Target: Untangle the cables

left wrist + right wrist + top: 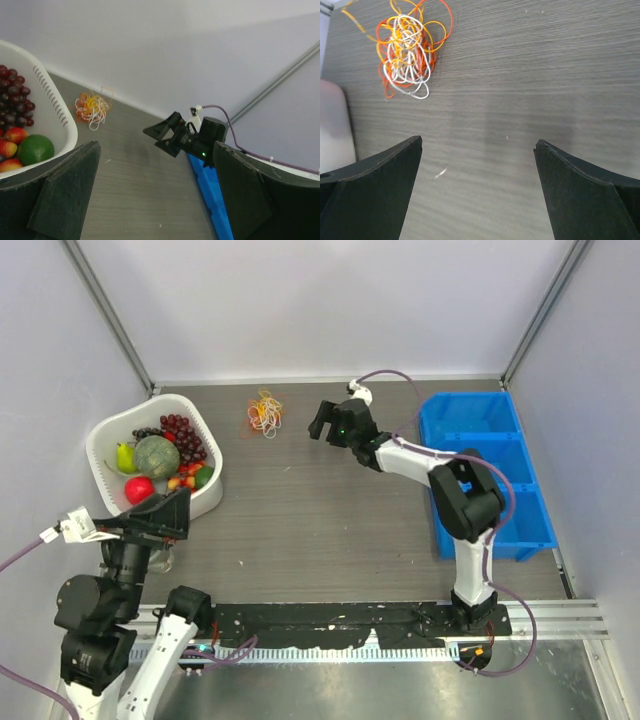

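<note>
Orange, yellow, red and white cables [264,412] are found knotted in one clump far back on the table [320,530], apart from the right gripper [322,430], whose fingers are spread, empty. The left gripper [170,512] is likewise held spread beside the fruit basket [100,440].

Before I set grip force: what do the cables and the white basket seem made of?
The cables look like thin soft cord, maybe plastic-coated: limp loops, faint sheen. The white basket looks like moulded plastic, matte: smooth rim, slotted wall.
</note>
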`<state>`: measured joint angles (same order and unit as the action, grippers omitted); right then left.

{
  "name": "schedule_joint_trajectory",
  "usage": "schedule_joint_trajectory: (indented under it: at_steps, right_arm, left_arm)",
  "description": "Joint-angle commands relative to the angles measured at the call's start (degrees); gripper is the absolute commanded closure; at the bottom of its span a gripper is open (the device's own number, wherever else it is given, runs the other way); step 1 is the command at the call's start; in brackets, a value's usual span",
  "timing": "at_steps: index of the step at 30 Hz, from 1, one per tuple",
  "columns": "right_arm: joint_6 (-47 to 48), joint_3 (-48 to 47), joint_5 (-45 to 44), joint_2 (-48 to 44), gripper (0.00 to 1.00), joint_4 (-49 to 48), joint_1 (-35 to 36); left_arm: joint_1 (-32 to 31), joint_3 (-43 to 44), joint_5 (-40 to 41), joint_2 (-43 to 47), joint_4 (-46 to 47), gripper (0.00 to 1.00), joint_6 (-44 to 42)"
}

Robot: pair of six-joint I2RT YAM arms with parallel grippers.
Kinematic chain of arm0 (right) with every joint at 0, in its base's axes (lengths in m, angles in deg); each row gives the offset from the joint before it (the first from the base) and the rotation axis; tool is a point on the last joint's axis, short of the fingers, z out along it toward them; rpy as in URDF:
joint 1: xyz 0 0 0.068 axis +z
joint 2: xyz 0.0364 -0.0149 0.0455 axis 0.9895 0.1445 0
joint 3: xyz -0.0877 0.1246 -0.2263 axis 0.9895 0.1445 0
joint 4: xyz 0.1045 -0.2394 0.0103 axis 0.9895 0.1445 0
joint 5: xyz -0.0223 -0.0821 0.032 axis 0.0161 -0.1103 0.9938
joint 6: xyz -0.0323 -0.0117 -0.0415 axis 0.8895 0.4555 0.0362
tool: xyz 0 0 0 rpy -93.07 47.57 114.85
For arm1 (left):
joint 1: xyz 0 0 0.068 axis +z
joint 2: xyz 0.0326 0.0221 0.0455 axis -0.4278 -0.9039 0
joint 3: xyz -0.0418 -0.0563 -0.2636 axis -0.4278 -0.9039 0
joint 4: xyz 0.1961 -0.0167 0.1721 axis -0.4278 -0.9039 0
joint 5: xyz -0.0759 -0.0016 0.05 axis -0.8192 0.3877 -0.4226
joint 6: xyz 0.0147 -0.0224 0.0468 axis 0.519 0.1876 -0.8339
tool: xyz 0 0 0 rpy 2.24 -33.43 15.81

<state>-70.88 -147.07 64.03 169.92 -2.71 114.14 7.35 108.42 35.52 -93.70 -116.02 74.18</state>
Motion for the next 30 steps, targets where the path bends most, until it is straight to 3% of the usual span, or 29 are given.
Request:
schedule_joint_trajectory:
  at_steps: [1,8,14,16,18,19,20,23,27,30]
  right_arm:
    - [-2.1,-8.3,-1.9,7.5,0.01,-10.5,2.3]
    - [-5.9,-22.6,-2.1,24.6,0.02,-18.9,5.7]
    - [-9.8,-39.9,-6.2,38.3,0.13,-17.3,7.8]
    - [-10.8,-47.0,-6.8,42.8,0.21,-15.3,8.3]
    - [-11.2,-55.9,-8.1,46.4,0.4,-10.4,8.7]
    - [-11.2,-56.7,-8.2,47.4,0.61,-9.6,8.6]
    - [-10.9,-56.3,-8.4,47.0,0.69,-8.5,8.6]
    - [-8.1,-46.9,-7.9,39.1,0.99,-7.5,8.5]
    - [-5.9,-21.9,-0.7,22.0,0.99,-8.9,8.6]
    - [-8.9,5.3,11.8,9.4,0.99,-19.9,9.5]
  left_arm:
    - [0.3,3.3,-3.0,-5.4,-9.6,0.0,-0.7]
    - [0.3,4.8,-5.5,-7.1,-15.2,0.0,-4.2]
    - [0.3,4.9,-8.6,-5.1,-16.8,0.0,-2.5]
    - [0.3,4.9,-9.0,-4.7,-17.3,0.01,-1.6]
    - [0.3,4.9,-9.1,-4.5,-17.7,0.03,-1.1]
    - [0.3,5.1,-9.1,-4.7,-18.0,0.04,-0.8]
    - [0.3,5.0,-9.3,-5.0,-18.1,0.04,-0.8]
    - [0.3,4.8,-9.0,-7.2,-18.8,0.06,-1.8]
    - [0.3,3.1,-9.8,-12.0,-17.6,0.06,-5.1]
    - [0.3,0.2,-13.9,-15.6,-12.6,0.06,-7.2]
